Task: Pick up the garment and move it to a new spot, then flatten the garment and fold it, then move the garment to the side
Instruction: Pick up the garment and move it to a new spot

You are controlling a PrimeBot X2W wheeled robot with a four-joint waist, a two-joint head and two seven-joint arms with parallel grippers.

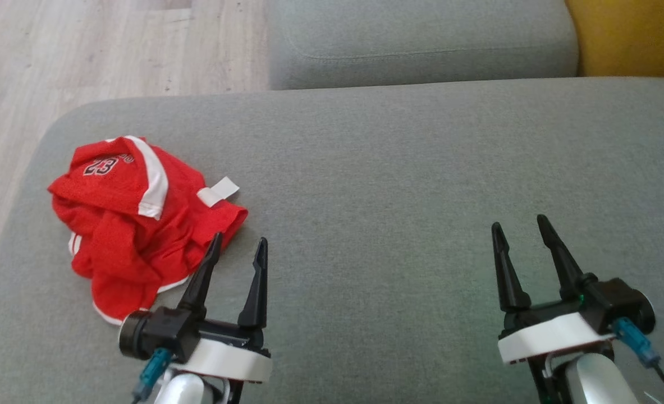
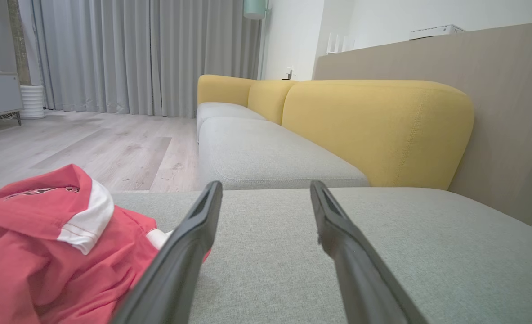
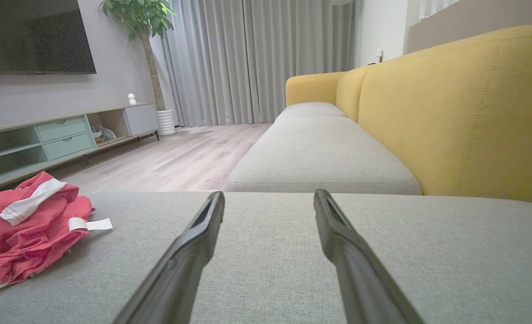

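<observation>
Over grey cushion [image 1: 376, 168]: L claw [image 1: 239, 240], R claw [image 1: 519, 222] wide open, empty.

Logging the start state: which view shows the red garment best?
The head view: the whole crumpled red garment lies on the grey cushion, number and tag visible. The left wrist view crops it at the frame edge; the right wrist view shows it low and side-on.

Grey sofa seat cushion [image 1: 399, 168] carries crumpled red garment [image 1: 135, 224] (white trim, tag) at left edge.
</observation>
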